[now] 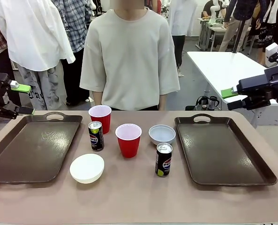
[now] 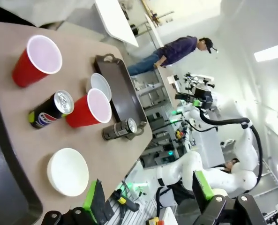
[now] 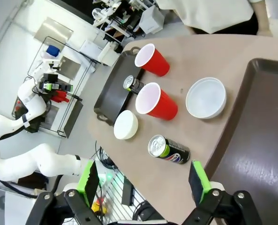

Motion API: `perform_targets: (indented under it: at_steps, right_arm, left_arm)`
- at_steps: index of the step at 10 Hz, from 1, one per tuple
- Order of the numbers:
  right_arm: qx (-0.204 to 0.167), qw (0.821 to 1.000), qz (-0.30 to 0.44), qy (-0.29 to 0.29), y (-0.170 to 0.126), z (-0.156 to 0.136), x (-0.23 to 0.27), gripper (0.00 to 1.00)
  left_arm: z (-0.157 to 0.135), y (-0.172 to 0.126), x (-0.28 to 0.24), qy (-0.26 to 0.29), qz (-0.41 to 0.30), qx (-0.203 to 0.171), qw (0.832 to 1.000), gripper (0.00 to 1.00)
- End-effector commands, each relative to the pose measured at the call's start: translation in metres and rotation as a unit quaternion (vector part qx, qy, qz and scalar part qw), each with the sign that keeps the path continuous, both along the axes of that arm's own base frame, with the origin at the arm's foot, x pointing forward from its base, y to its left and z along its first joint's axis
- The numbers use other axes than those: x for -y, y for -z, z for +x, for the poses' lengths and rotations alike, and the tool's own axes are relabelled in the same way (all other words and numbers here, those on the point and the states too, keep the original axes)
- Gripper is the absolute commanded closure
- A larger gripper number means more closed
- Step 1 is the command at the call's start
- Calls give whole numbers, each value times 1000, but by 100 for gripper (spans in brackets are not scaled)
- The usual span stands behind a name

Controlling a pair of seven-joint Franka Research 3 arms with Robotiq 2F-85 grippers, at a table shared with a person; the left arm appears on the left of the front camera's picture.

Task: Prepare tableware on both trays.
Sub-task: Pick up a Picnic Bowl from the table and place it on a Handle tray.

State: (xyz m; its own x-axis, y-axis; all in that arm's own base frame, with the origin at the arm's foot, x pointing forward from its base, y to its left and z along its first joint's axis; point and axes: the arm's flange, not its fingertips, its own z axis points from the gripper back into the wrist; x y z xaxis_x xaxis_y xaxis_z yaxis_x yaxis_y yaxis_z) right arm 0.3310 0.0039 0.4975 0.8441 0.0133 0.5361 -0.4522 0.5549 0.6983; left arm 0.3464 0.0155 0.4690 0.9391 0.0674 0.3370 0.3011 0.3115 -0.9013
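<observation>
Cups [image 1: 128, 139], cans [image 1: 163, 160], bowls [image 1: 86, 168] between trays [image 1: 31, 150]

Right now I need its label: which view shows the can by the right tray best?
The front view: the can stands upright, label facing the camera. The right wrist view shows it sideways, top and label; the left wrist view shows it farther off and dark.

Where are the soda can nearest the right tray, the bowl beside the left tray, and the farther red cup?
right soda can [image 1: 163, 161], front view, on its label.
left bowl [image 1: 86, 168], front view, on its white middle.
far red cup [image 1: 101, 124], front view, on its red wall.
</observation>
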Motion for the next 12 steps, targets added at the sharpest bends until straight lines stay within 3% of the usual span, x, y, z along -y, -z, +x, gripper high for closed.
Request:
perform_targets:
  at_steps: [1,2,3,4,12]
  right_arm:
    - [4,1000,-7,-11,41,-66,-13,0]
    - [6,1000,-17,-17,39,-70,-15,0]
    - [-2,998,-59,-18,34,-70,-19,0]
    - [-7,1000,-7,-7,-2,-7,2,0]
    - [-7,1000,-7,-7,-2,-7,2,0]
  left_arm:
    - [-15,-1,5,-24,41,3,999,0]
    - [-17,-6,3,-16,64,5,998,0]
    - [-1,-4,-4,-11,12,7,1000,0]
    - [-1,-4,-4,-11,12,7,1000,0]
    - [-1,-4,-4,-11,12,7,1000,0]
